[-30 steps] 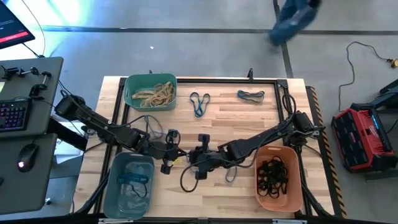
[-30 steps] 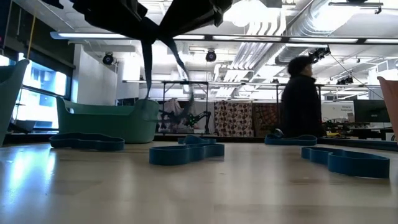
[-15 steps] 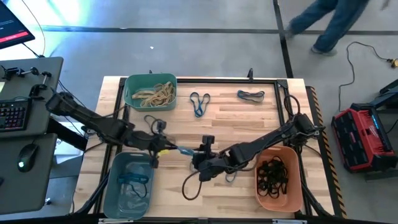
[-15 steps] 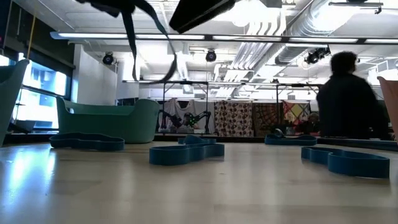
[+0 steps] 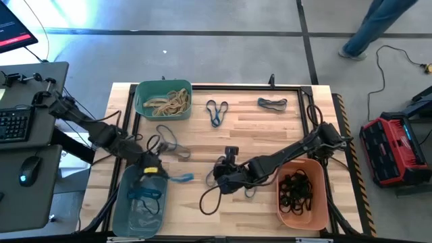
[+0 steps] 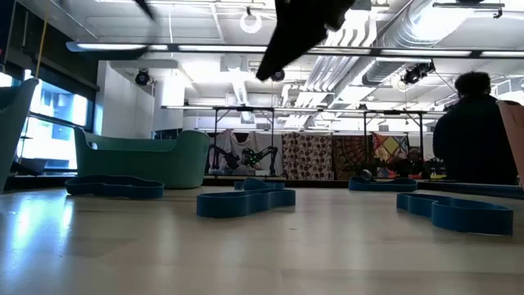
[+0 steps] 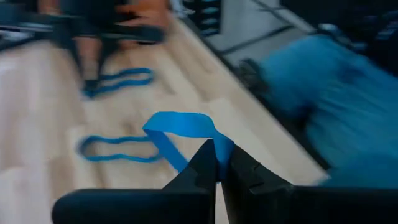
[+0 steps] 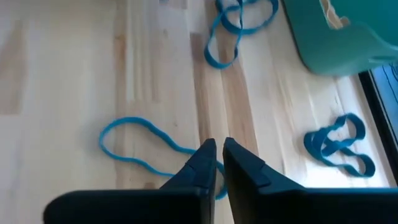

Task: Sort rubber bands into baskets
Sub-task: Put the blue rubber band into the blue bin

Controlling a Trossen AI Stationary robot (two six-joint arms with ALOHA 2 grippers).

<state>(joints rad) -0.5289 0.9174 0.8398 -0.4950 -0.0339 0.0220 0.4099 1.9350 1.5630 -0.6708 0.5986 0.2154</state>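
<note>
My left gripper (image 5: 162,175) is shut on a blue rubber band (image 5: 181,178) beside the far right corner of the grey-blue basket (image 5: 138,199). In the left wrist view the blue rubber band (image 7: 180,123) loops out past the fingertips of my left gripper (image 7: 219,163). My right gripper (image 5: 217,177) is shut at mid-table with nothing between its fingers. Seen from the wrist, my right gripper (image 8: 219,152) stands over a thin loop (image 8: 143,149) lying on the wood. The teal-green basket (image 5: 163,99) holds tan bands. The orange basket (image 5: 302,192) holds black ones. My left gripper pinches one end of the blue band (image 7: 219,143) between its two fingertips. The fingers come slanting down from the table's left. The rest of the band sticks out beyond them as a flat loop, lifted clear of the table.
Loose bands lie on the wood: a blue one (image 5: 217,111) and a grey one (image 5: 272,103) at the far side, a grey one (image 5: 172,145) left of centre, another (image 5: 250,191) by the right arm. A dark thin loop (image 5: 208,200) of cable hangs from my right arm near the front. A person (image 6: 475,131) stands beyond the table.
My left gripper has drawn back toward the table's left and near edge, toward the grey-blue basket, rising and carrying the blue band. Earlier the two grippers were close together at mid-table. The band has come away from my right gripper, which has stayed about where it was.
</note>
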